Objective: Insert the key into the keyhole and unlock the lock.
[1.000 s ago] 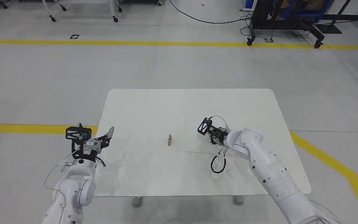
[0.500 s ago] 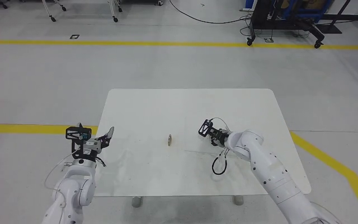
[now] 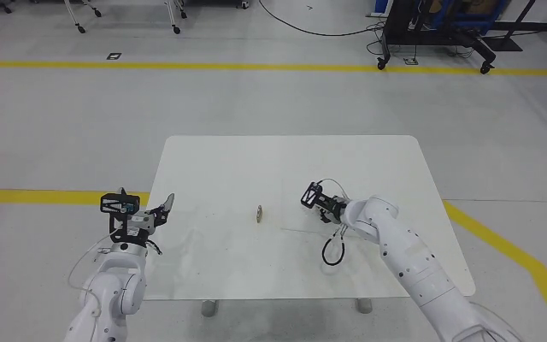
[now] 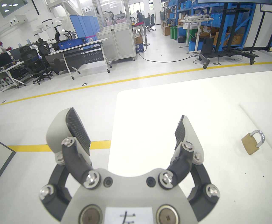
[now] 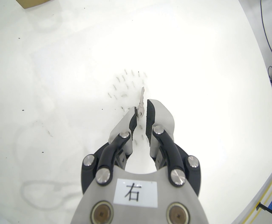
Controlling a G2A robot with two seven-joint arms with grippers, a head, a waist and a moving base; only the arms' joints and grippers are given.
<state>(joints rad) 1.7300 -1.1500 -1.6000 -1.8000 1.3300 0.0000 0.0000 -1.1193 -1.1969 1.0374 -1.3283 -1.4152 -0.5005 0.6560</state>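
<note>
A small silver key (image 5: pixel 141 105) lies on the white table (image 3: pixel 282 162), its blade pointing away from my right gripper (image 5: pixel 141 108). The fingers stand on either side of the key's head and nearly shut: one pad touches it, and a thin gap shows at the other. In the top view this gripper (image 3: pixel 310 195) is low over the table, right of centre. The brass padlock (image 3: pixel 258 214) sits mid-table with its shackle up, and shows in the left wrist view as padlock (image 4: pixel 251 143) and at the edge of the right wrist view as padlock (image 5: pixel 31 3). My left gripper (image 4: pixel 127 121) hangs open and empty at the table's left edge, left gripper (image 3: pixel 167 203).
Small dark marks dot the table (image 5: pixel 127 84) around the key. The table's curved right edge (image 5: pixel 257 191) runs close by the right arm. Yellow floor lines (image 3: pixel 256 66) run past the table on the floor.
The right gripper has shifted a few pixels back and forth near the key. The left arm and the padlock have stayed put.
</note>
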